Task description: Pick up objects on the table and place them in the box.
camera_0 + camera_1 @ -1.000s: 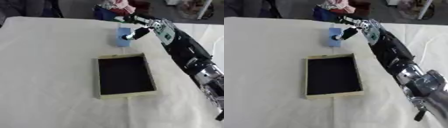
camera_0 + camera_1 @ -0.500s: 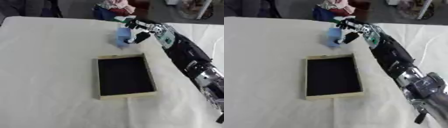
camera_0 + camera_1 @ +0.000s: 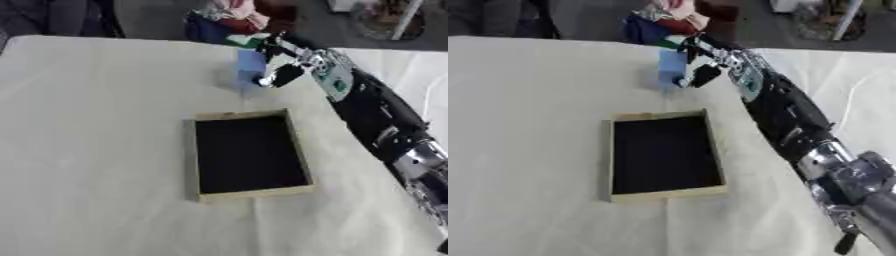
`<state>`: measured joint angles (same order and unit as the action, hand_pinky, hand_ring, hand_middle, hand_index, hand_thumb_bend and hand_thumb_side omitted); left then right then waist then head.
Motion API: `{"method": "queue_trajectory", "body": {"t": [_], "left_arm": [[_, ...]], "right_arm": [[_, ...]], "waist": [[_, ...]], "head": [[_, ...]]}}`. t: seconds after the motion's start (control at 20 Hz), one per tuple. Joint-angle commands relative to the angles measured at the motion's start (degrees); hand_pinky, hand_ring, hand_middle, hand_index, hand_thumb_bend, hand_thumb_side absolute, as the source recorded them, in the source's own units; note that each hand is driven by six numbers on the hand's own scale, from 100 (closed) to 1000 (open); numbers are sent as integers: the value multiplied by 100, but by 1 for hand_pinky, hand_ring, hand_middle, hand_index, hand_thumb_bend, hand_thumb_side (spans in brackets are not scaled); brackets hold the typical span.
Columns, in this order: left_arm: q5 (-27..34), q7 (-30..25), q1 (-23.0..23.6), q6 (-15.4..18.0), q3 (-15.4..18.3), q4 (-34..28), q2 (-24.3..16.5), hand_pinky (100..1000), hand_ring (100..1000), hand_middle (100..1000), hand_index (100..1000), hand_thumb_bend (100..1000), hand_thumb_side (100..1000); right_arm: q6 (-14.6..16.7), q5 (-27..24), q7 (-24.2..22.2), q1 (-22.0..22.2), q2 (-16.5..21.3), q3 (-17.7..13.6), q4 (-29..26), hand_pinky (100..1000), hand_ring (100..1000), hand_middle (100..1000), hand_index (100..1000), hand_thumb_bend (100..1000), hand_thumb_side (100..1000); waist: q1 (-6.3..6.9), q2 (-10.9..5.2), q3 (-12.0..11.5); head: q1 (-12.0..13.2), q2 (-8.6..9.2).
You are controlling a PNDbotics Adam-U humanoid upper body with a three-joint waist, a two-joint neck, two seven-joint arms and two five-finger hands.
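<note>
Across everything, a table [image 3: 96, 150] draped in a cream cloth, creased and sloping askew in both views. Reaching in from the right side, a long black arm [image 3: 385, 125] with silver joints low down and a small green patch near the wrist; no lettering readable on it. Roughly mid-table, a shallow rectangular box [image 3: 192, 160] with pale tan walls and a dark inside, nothing visible in it. Beyond the far table edge, a heap of red, white and dark blue cloth [image 3: 229, 17], too blurred to make out further. At the far end of the arm, the right hand [image 3: 290, 65], fingers and thumb curled round a blue block [image 3: 249, 70], thumb tip pressed against its lower right side. Blue block upright, held beyond the box's far wall and well apart from it, near the far table edge; whether resting on the cloth or raised just off it, impossible to tell. No brand, label or writing legible on the block, the box or the cloth. Left hand nowhere in either view.
</note>
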<state>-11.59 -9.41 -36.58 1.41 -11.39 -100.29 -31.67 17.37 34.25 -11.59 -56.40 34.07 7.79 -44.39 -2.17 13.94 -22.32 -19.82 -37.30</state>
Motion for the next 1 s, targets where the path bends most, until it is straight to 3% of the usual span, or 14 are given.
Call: {"method": "queue_trajectory", "body": {"t": [0.05,0.4,0.65,1.0], "left_arm": [[23,41,-5,0,74,-16,-156,754,806,840,889,345,808],[28,225,272,-29,246,78,-317,751,806,839,889,341,809],[29,318,375,-37,313,146,-359,750,806,839,889,340,808],[24,312,349,-22,294,176,-316,750,806,839,889,340,808]], "right_arm": [[66,-292,-23,-62,237,105,-564,778,693,500,653,361,257],[264,-1119,-655,426,572,714,-2307,789,704,506,660,342,254],[186,-1635,-1292,914,751,1172,-3608,795,714,514,667,337,256],[132,-1588,-1870,1152,405,1597,-3922,796,725,534,686,340,248]], "waist": [[40,-180,65],[40,-365,539],[26,-426,803],[51,-425,890]], "head": [[86,-24],[456,-202],[595,-262],[606,-253]]}}
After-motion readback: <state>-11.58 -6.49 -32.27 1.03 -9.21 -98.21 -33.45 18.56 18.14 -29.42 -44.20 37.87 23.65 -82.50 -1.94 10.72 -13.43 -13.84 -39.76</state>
